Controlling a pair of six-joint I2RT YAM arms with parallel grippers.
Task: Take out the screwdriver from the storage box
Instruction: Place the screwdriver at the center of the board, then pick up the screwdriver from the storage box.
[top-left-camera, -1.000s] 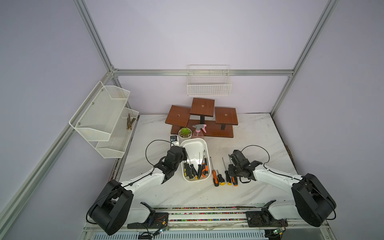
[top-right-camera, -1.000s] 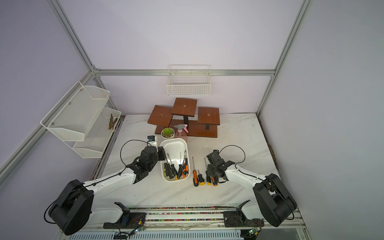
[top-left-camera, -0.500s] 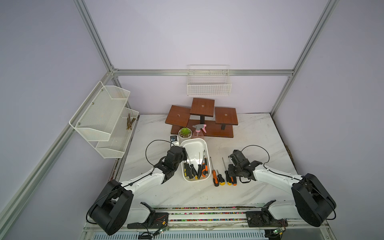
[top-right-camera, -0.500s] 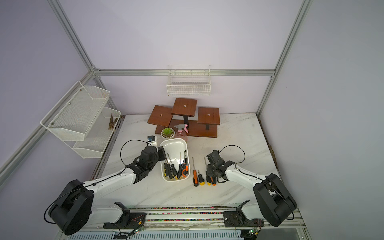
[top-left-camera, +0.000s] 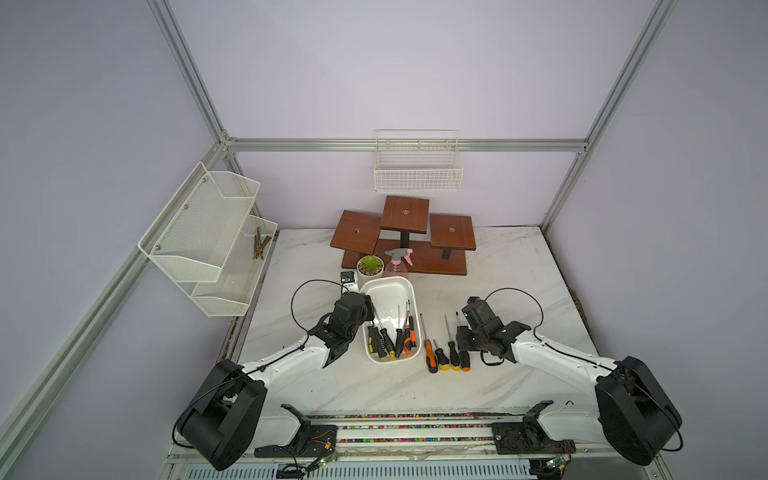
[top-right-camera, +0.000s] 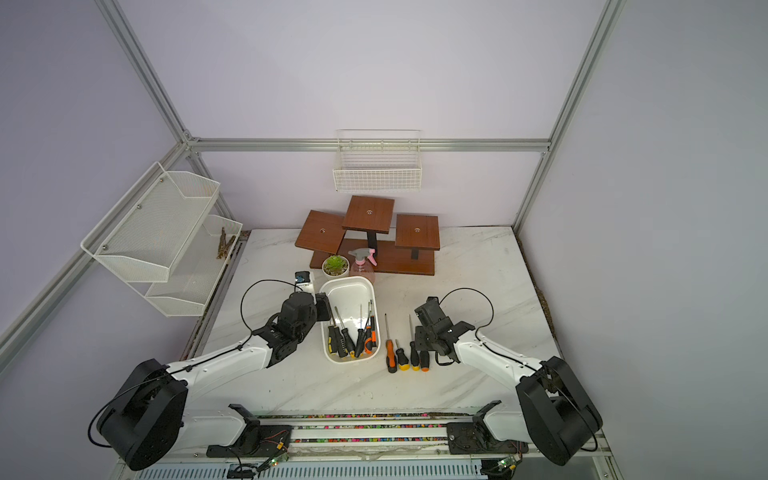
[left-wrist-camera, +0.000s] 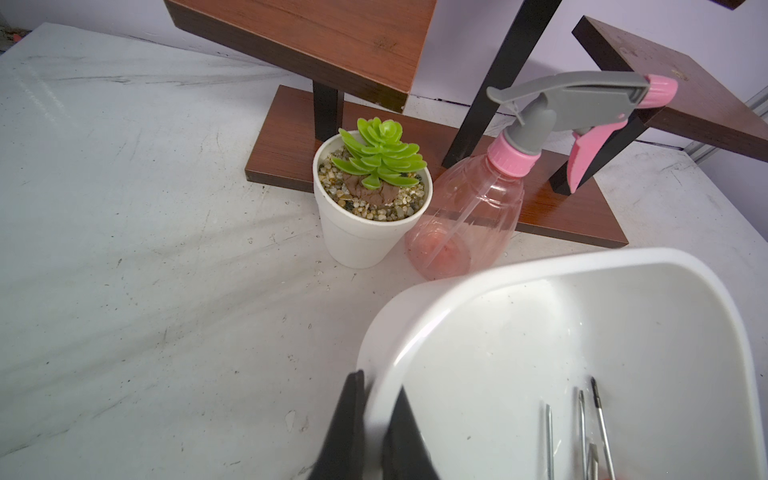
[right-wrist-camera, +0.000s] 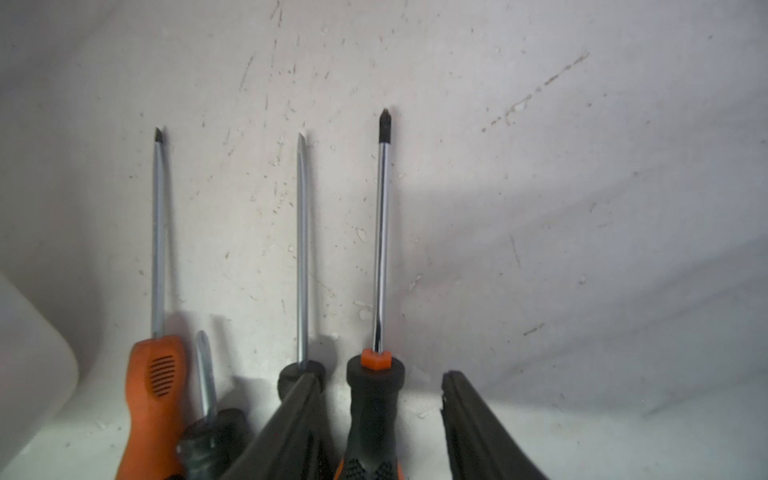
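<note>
Right wrist view showed you your right gripper (right-wrist-camera: 379, 376) parted, its jaws straddling the black-and-orange screwdriver (right-wrist-camera: 381, 249), which lay on the table (right-wrist-camera: 582, 166) beside three others, with a gap at one finger. Your left gripper (left-wrist-camera: 379, 382) was clamped on the rim of the storage box (left-wrist-camera: 540, 259); more screwdrivers (top-left-camera: 386, 338) lay inside it.

- The left arm (top-left-camera: 286, 365) and right arm (top-left-camera: 557, 361) have white link shells and black joint housings.
- Big black drum-shaped base motors (top-left-camera: 224, 419) sit at the near edge.
- A thin black cable (top-left-camera: 292, 303) runs at each wrist.
- The right claw (right-wrist-camera: 379, 376) has matte black tapering fingers (right-wrist-camera: 478, 424).
</note>
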